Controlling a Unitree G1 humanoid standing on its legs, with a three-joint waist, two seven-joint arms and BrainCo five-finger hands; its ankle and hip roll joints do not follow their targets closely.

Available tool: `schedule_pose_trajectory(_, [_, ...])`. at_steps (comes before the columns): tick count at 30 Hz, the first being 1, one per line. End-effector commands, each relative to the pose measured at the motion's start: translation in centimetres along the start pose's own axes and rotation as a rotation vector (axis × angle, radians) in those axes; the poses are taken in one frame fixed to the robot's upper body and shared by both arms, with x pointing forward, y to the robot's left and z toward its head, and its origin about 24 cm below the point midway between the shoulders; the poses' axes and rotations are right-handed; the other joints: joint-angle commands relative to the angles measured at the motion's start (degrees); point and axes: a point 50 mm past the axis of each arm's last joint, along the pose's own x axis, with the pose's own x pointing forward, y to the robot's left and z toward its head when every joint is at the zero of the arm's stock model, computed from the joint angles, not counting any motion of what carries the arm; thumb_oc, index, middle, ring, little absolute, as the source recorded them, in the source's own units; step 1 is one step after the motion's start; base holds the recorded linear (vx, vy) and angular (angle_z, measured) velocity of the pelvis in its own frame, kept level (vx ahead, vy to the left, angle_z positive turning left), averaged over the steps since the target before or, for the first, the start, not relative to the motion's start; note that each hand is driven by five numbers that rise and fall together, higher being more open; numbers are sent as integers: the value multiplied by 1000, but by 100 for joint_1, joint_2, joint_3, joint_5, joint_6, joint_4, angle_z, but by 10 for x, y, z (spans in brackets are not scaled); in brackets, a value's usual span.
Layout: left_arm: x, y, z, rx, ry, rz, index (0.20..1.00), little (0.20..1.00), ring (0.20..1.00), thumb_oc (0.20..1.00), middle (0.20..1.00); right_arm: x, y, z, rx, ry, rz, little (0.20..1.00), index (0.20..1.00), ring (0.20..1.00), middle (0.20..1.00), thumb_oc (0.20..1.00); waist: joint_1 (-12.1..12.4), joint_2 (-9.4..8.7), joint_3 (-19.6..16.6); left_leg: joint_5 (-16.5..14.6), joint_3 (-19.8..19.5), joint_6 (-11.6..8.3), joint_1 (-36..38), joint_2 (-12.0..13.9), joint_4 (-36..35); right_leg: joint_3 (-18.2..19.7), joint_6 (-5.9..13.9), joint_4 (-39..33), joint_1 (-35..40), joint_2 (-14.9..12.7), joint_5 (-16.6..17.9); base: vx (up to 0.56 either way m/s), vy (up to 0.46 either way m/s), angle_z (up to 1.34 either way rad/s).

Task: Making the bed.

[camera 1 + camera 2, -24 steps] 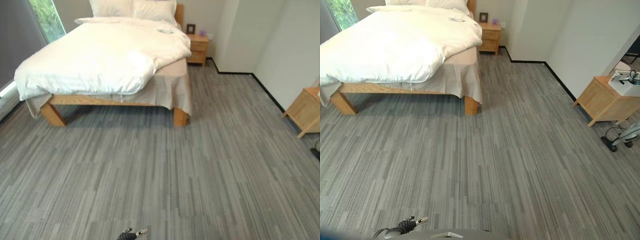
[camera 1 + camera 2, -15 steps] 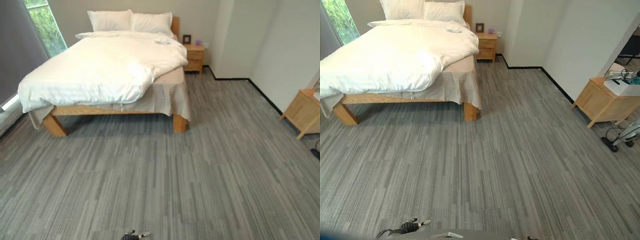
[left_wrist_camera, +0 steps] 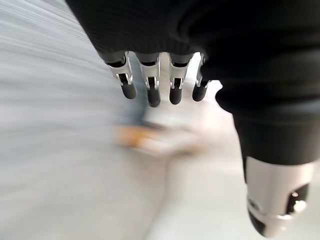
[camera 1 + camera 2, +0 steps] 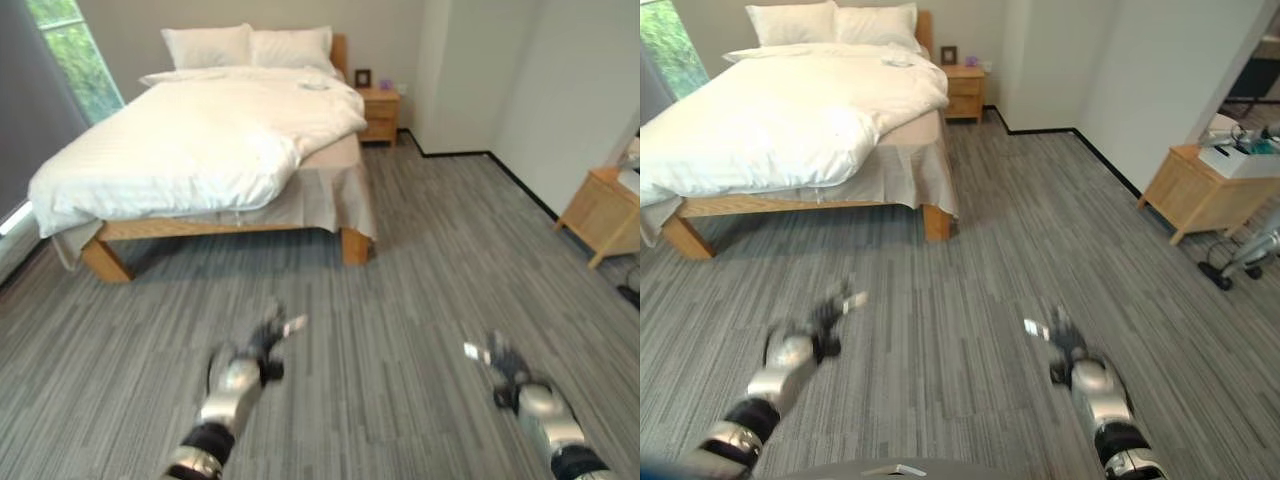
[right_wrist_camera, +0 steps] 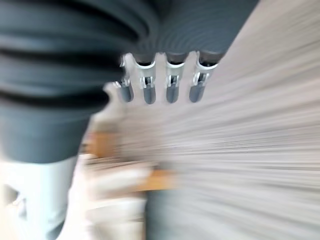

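Both hands out front over carpet, well short of bed [image 4: 215, 150]. Left hand [image 4: 262, 345] and right hand [image 4: 508, 372] empty, fingers straight. Duvet [image 4: 190, 140] bunched, pulled off right corner. You close distance first, then grab that duvet edge.

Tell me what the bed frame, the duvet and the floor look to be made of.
Bed frame: light wood, matte, with visible warm grain, though possibly veneer.
Duvet: white woven fabric, probably cotton, soft and puffy, creased at its turned-back corner.
Floor: grey streaked covering with a dull finish; likely carpet tile or vinyl plank, I can't tell which.
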Motion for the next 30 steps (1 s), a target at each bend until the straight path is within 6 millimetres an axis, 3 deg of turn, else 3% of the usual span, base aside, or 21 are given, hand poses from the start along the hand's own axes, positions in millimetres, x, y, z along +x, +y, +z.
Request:
schedule_pose_trajectory(1, [-2,11,-21,40,67,58,1000,1000,1000,1000,1000,1,-7,-11,17,25,-42,1000,1000,1000,1000,1000,-18,-233,233,-57,-227,29,-130,-226,63,-34,320,261,163,-223,-332,0,0,0])
schedule_pose_trajectory(6, [-11,13,-31,41,96,81,1000,1000,1000,1000,1000,-1,2,-10,-34,15,14,1000,1000,1000,1000,1000,51,-268,316,-81,-174,50,-159,-248,63,3,356,208,131,-253,-313,27,27,-4])
schedule_pose_trajectory(10, [-18,17,-39,49,124,102,1000,1000,1000,1000,1000,3,2,-5,-3,-6,-2,1000,1000,1000,1000,1000,119,-225,443,-121,-112,142,-250,-288,101,85,455,697,-186,-354,-392,10,85,-17])
schedule_pose_trajectory(12, [-25,22,-41,44,125,124,1000,1000,1000,1000,1000,4,4,2,18,-37,-4,1000,1000,1000,1000,1000,176,-160,620,-219,-38,313,-269,-339,134,139,707,2277,-1024,-443,60,1,136,-28])
schedule_pose_trajectory(13, [-25,22,-41,44,125,124,1000,1000,1000,1000,1000,4,4,2,18,-37,-3,1000,1000,1000,1000,1000,187,-171,605,-220,-24,318,-288,-351,139,160,712,2320,-1067,-452,43,36,111,-50])
schedule_pose_trajectory(15, [-29,28,-37,51,107,141,1000,1000,1000,1000,1000,2,6,5,36,-59,-11,1000,1000,1000,1000,1000,96,-2,833,-238,-27,386,-1,-266,118,-18,789,3641,-1811,-533,637,254,162,-13])
schedule_pose_trajectory(17, [-27,29,-32,68,91,140,1000,1000,1000,1000,1000,0,4,5,41,-65,-15,1000,1000,1000,1000,1000,-54,22,845,-288,2,302,307,-207,63,-260,765,3201,-2193,-711,592,423,38,-28])
schedule_pose_trajectory(18, [-25,29,-29,74,77,139,1000,1000,1000,1000,1000,-1,2,6,50,-70,-22,1000,1000,1000,1000,1000,-156,14,865,-342,-65,234,474,-186,63,-303,748,2738,-2332,-727,577,308,-45,-49])
schedule_pose_trajectory(19, [-25,29,-29,73,77,138,1000,1000,1000,1000,1000,-1,2,6,49,-70,-22,1000,1000,1000,1000,1000,-175,45,890,-364,-84,225,513,-150,63,-342,746,2711,-2268,-704,568,706,-220,-4])
schedule_pose_trajectory(20, [-17,26,-19,83,40,126,1000,1000,1000,1000,1000,-5,-5,4,64,-73,-52,1000,1000,1000,1000,1000,-487,-72,881,-578,-316,-45,903,-18,63,-186,831,1017,-2486,-603,761,555,-188,21])
schedule_pose_trajectory(24, [-6,15,-10,90,7,84,1000,1000,1000,1000,1000,-9,-8,0,61,-63,-64,1000,1000,1000,1000,1000,-702,-58,795,-614,-408,-309,1326,354,63,-295,1008,151,-2631,-489,1148,582,-228,70])
schedule_pose_trajectory(25, [-7,12,-10,86,1,76,1000,1000,1000,1000,1000,-11,-9,0,61,-67,-65,1000,1000,1000,1000,1000,-720,-38,727,-524,-422,-364,1484,453,63,-601,1031,146,-2657,-481,1292,660,-288,32])
schedule_pose_trajectory(27, [-11,8,-6,72,-22,46,1000,1000,1000,1000,1000,-13,-9,-1,66,-62,-50,1000,1000,1000,1000,1000,-715,25,597,-4,-482,-575,1478,739,699,-779,796,403,-2378,-365,1165,632,-309,17])
schedule_pose_trajectory(28, [-12,6,-8,59,-14,41,1000,1000,1000,1000,1000,-13,-8,-1,65,-63,-40,1000,1000,1000,1000,1000,-719,40,568,430,-473,-700,1312,827,1226,-797,646,387,-2215,-243,1099,598,-357,28])
schedule_pose_trajectory(30, [-17,4,-17,33,23,32,1000,1000,1000,1000,1000,-9,-5,-2,42,-49,-12,1000,1000,1000,1000,1000,-645,-41,503,1698,-455,-838,774,1097,2880,-838,213,632,-1785,-8,702,696,-514,26])
